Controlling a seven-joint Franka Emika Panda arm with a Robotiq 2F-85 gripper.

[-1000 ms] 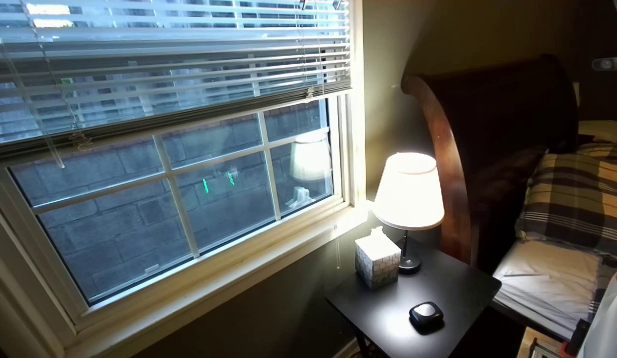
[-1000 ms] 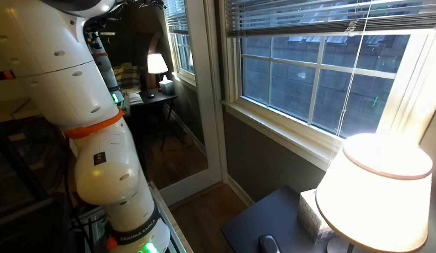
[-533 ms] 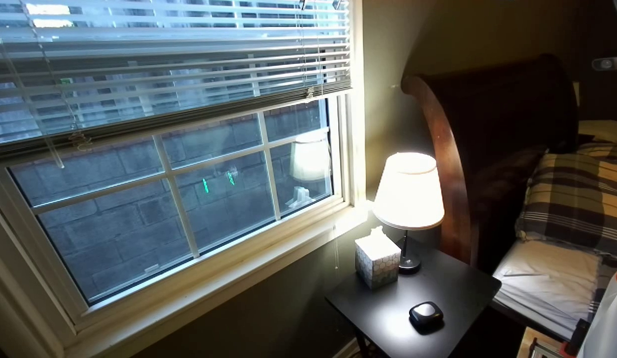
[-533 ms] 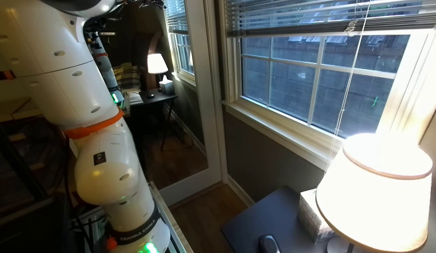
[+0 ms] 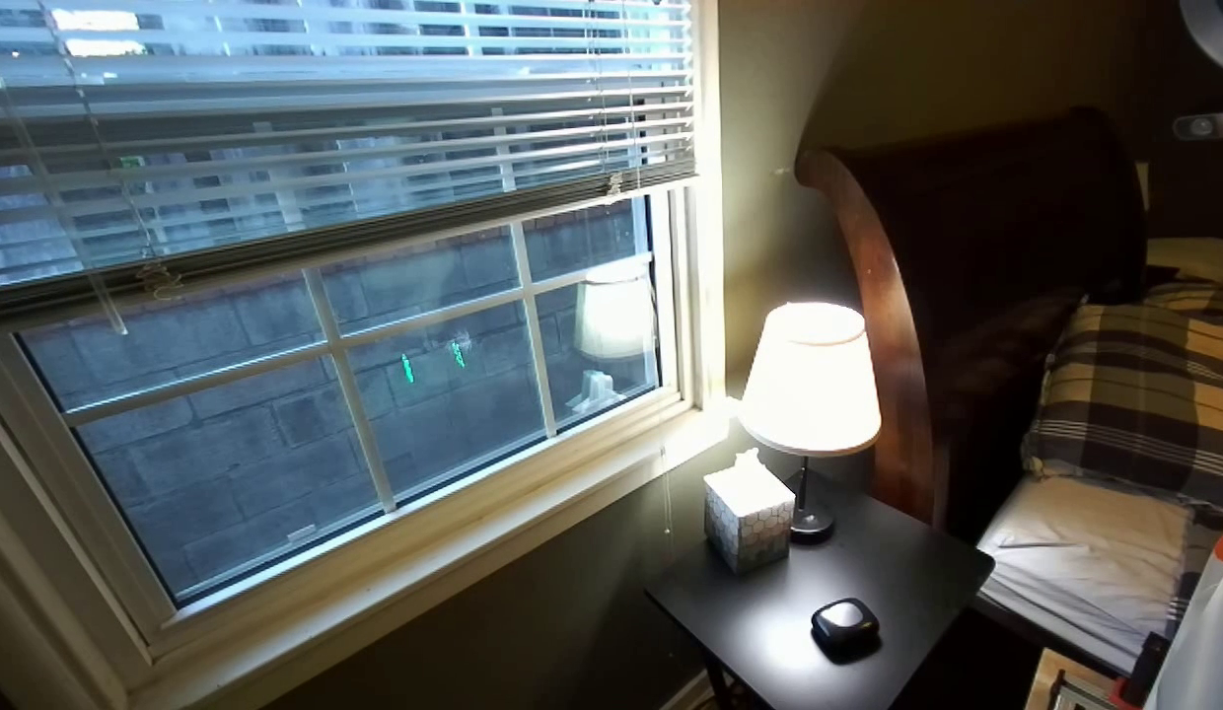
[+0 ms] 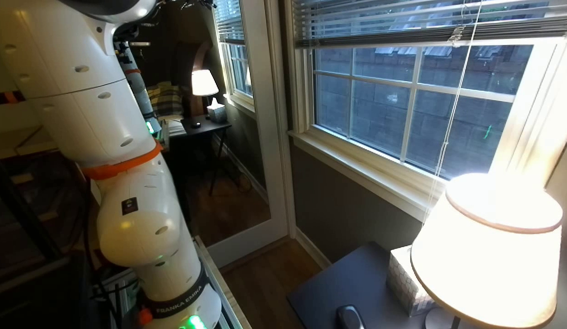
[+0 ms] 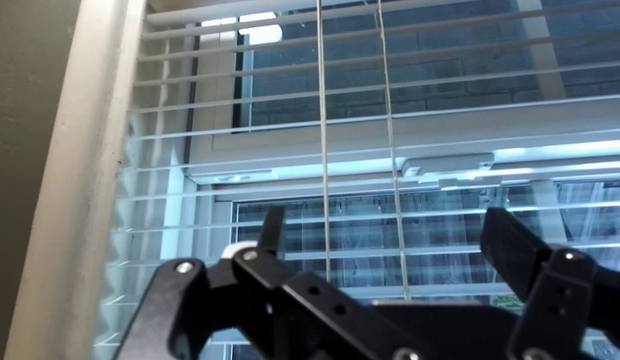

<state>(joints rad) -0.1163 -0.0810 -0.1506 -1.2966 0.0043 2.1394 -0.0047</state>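
My gripper [image 7: 385, 217] is open in the wrist view, its two black fingers [image 7: 510, 245] set wide apart with nothing held between them. White window blinds [image 7: 440, 77] fill the view beyond it. Two thin pale cords, a left cord [image 7: 324, 140] and a right cord [image 7: 391, 135], hang down and appear in the gap between the fingers. I cannot tell how far they are behind the fingertips. The blinds also show in both exterior views, half lowered [image 5: 375, 177]. A cord [image 6: 456, 93] hangs slanted before the window. The gripper is almost wholly out of the exterior views.
A black side table [image 5: 907, 552] holds a lit lamp [image 5: 814, 380], a tissue box [image 5: 750, 523] and a small black device [image 5: 844, 623]. A wooden headboard [image 5: 986, 217] and bed stand beside it. My white arm [image 6: 132, 214] stands near a mirrored door [image 6: 276, 137].
Dark fingertips at the top edge of an exterior view have risen nearly out of frame. A white arm part shows more at upper right. The hanging cord has swung slightly left.
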